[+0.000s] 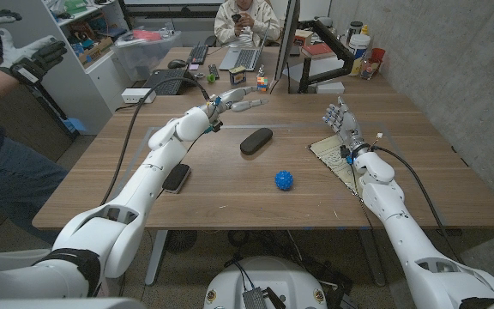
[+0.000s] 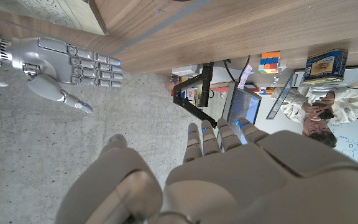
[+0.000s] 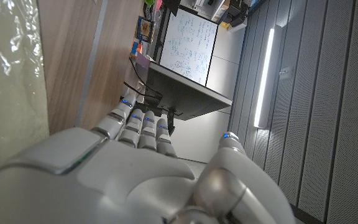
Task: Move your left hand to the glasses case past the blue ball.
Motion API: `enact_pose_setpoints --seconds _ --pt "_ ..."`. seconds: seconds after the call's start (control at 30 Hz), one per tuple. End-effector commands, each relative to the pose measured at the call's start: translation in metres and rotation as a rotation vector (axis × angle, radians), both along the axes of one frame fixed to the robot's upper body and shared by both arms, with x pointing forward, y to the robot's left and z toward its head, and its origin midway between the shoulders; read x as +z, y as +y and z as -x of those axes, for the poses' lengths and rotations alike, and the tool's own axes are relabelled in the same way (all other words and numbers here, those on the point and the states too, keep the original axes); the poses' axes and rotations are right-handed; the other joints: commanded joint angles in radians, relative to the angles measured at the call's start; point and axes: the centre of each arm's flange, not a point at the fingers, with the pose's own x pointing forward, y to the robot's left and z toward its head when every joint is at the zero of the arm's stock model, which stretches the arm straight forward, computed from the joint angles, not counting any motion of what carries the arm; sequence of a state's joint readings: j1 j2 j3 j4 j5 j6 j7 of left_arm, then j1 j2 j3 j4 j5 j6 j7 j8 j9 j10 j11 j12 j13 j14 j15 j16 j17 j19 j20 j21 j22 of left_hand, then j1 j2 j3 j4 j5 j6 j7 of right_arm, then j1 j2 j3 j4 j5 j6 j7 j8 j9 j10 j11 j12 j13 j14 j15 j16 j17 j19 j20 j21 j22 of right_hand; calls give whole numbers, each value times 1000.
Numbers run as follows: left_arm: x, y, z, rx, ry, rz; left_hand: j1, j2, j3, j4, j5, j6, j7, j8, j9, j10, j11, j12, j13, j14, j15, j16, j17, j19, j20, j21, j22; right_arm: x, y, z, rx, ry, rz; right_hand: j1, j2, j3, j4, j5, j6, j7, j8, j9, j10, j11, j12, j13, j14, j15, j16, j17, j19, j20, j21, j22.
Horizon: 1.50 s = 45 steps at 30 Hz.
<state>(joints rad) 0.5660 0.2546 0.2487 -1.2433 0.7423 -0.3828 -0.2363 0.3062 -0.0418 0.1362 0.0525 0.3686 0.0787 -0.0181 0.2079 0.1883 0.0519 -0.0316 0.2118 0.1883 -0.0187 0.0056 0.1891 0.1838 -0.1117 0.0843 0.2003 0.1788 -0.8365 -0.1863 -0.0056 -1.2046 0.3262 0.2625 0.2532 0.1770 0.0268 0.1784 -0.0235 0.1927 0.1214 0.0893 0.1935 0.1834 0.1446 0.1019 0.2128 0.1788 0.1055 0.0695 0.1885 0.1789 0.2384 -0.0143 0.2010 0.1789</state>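
the left hand [image 1: 237,103] is hovering above the far part of the table [image 1: 230,206], fingers stretched out straight and close together, holding nothing. the glasses case [image 1: 256,141] is lying on the wood nearer the robot than that hand and a little to its right, apart from it, with the blue ball [image 1: 283,179] nearer still toward the front edge. the right hand [image 1: 341,120] is standing upright over a pale mat [image 1: 331,154], fingers loosely apart and holding nothing.

the hand is sitting beyond the case, so the risk, as i judge it, is coming down too far back and missing it, or sweeping in low and shoving the case toward the ball. a phone [image 1: 176,178] is lying beside the left forearm, and a dropped elbow could nudge it.

the head view is giving the layout of case, ball and both hands. the left wrist view is showing the right hand [image 2: 67,68] side-on with its thumb set apart, plus a seated person [image 2: 319,112] behind. the right wrist view is showing a whiteboard [image 3: 191,46].
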Motion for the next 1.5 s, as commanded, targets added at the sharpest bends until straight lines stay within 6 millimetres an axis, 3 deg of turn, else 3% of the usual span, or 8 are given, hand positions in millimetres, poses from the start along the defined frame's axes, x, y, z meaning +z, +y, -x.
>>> enact_pose_setpoints --seconds 0.03,1.5 --pt "-3 -12 -2 -2 -2 -47 12 2 -7 1 6 4 -9 3 4 4 -8 2 6 -2 -1 4 2 -5 0 0 5 1 -2 -1 -2 -9 -8 2 11 -6 2 5 -2 -2 -2 2 6 5 -3 4 8 -1 -1 6 4 8 1 5" --pt "-41 -27 -14 -3 52 -125 23 8 -14 0 8 6 -16 1 5 6 -10 1 7 3 -3 5 3 -5 1 2 6 5 1 -4 4 -14 -5 1 13 -9 0 6 0 -3 -1 2 7 6 -4 4 8 1 -1 6 3 8 0 5"
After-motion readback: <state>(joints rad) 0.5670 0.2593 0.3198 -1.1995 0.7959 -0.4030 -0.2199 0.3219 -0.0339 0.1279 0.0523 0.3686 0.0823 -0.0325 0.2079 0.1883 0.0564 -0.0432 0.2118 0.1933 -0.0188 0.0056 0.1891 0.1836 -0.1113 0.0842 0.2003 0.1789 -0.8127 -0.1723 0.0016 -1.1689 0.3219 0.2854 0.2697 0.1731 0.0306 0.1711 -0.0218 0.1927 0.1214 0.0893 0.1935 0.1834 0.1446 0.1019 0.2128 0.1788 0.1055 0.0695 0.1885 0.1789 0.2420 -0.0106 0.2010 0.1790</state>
